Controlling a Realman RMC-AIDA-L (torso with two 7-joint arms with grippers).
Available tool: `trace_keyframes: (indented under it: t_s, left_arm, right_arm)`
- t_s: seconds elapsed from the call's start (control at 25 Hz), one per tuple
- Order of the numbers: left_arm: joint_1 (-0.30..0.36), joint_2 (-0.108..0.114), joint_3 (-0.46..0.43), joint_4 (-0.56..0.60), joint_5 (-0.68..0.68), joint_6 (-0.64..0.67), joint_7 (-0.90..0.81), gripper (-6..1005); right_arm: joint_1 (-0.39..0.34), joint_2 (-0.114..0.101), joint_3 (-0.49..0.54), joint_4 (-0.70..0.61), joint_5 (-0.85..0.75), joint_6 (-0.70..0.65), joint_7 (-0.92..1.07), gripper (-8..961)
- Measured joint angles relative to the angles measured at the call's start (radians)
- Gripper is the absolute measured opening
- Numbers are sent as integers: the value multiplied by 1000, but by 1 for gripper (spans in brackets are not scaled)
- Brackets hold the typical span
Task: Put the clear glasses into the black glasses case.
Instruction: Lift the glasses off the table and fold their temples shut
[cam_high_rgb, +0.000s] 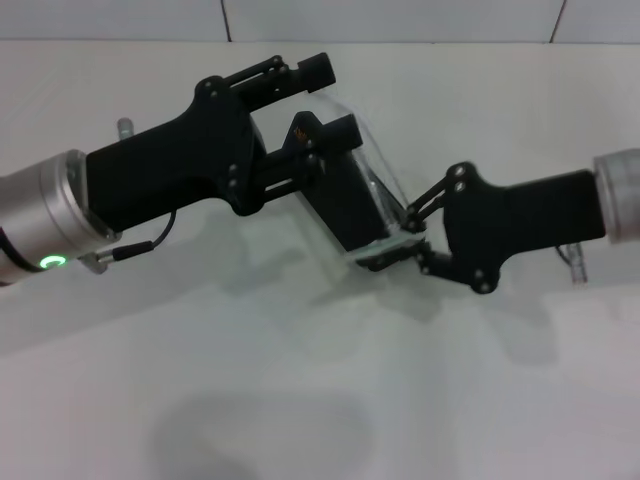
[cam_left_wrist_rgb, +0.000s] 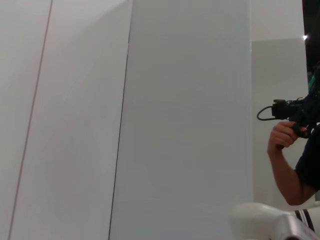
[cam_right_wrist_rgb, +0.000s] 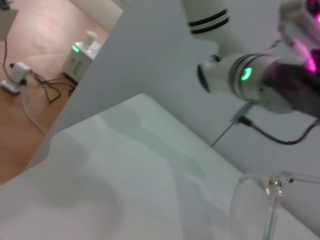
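In the head view, the left hand (cam_high_rgb: 315, 95) reaches in from the left above the white worktop (cam_high_rgb: 300, 400) and is part open above the black rectangular hard glasses case (cam_high_rgb: 345, 195). The case lies on the surface, at an angle. The transparent, colourless plastic wraparound glasses (cam_high_rgb: 385, 165) are held in the air above the case. The right hand (cam_high_rgb: 405, 240) comes from the right, its fingers closed on the lower end of the glasses above the case's corner.

The right wrist view shows detail the head view lacks: a clear lens and hinge of the glasses (cam_right_wrist_rgb: 272, 192), and the left arm's green indicator light (cam_right_wrist_rgb: 245, 75).

The left wrist view shows neither object, only a wall and a person's forearm (cam_left_wrist_rgb: 285, 160).
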Motion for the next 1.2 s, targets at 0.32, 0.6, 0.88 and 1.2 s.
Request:
trace_keyframes:
  t_s: [0.32,0.6,0.88,1.2]
  left_arm:
    - [-59,9,2,-34,59,-62,-47,645]
    - [-86,19,4,-70,104,-119,-116,643]
    - [-89,19,8,-71,118,-124,-172,643]
    - [-101,17,3,-67,132,-128,-201,644]
  right_arm:
    - [-1,2,-96,4,55,55,-51,107]
    - [-2,1,-120,-4,89,56,-108,107]
    - [-19,0,-125,-7,128,50,-181,108]
    - [-27,-2,-132,-5,138,48,-205,108]
